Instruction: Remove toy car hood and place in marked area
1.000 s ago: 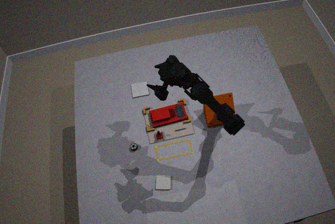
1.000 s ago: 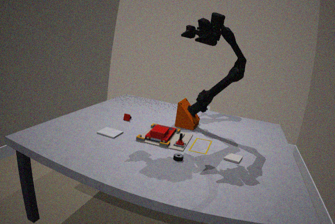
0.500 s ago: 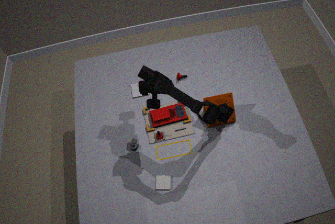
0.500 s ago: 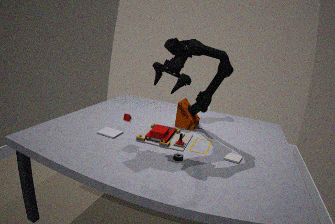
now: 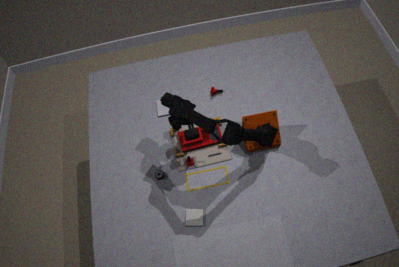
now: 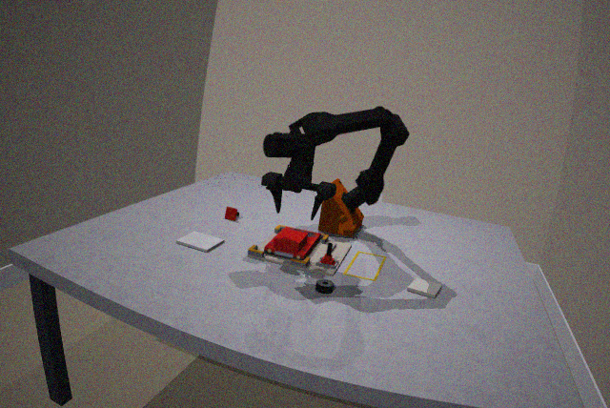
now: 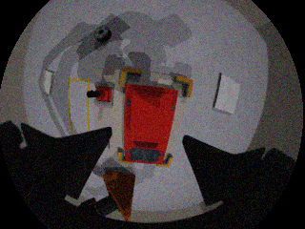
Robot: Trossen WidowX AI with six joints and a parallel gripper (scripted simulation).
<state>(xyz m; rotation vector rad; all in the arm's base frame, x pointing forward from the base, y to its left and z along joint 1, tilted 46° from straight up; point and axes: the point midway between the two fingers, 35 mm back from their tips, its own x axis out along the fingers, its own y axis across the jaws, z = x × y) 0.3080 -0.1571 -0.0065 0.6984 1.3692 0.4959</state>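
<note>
The claw [image 6: 295, 206] hung above the car [image 6: 292, 241] at frame centre, fingers wide apart and empty — likely lined up to straddle the hood. The yellow outline [image 6: 365, 265] lay just right.

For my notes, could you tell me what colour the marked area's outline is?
Yellow rectangular outline, clearest in the top view.

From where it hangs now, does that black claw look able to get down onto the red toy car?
Probably yes. The gripper hangs open and empty directly above the toy car, fingers pointing down. Nothing stands between them in the exterior or wrist views; the small red joystick piece sits off to one side.
</note>
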